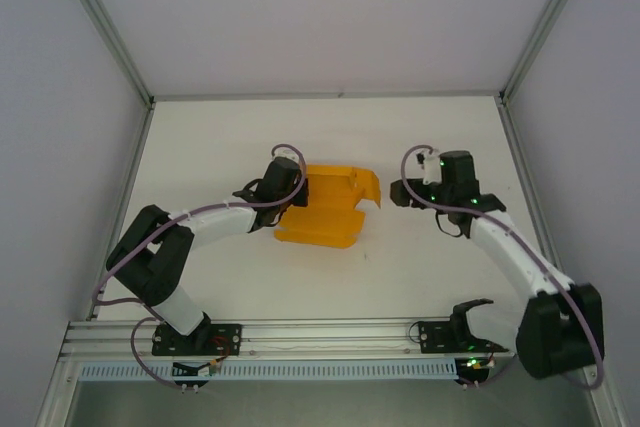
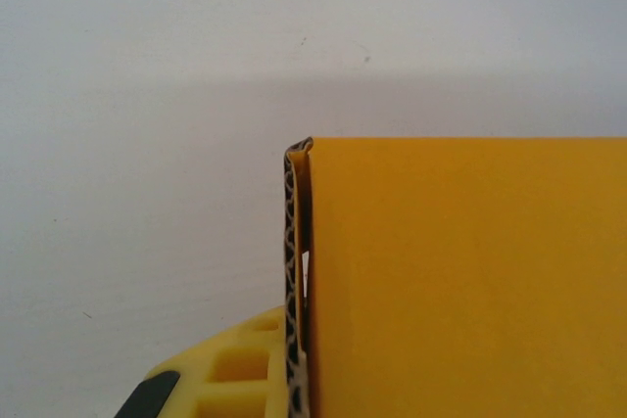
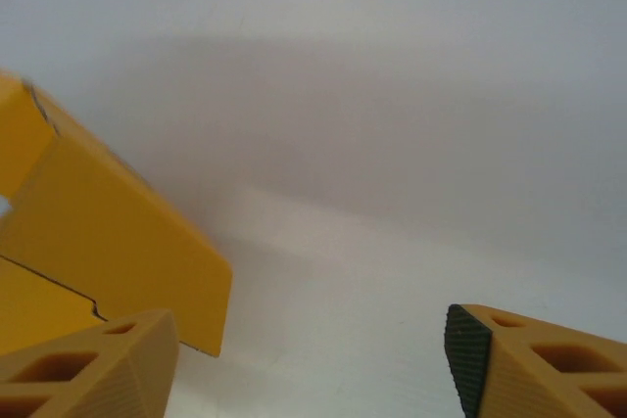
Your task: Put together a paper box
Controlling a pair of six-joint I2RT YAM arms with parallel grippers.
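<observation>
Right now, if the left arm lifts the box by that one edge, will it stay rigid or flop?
Probably fairly stiff: the edge in the left gripper shows corrugated layers. Likely light, since the paper box is thin open card. Its loose flaps would probably swing at the creases, so expect sagging there.

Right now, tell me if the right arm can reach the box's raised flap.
Probably yes. The right gripper is open just beside the flap of the box, with only bare table between them. The left gripper pinches the box's opposite side, well clear.
</observation>
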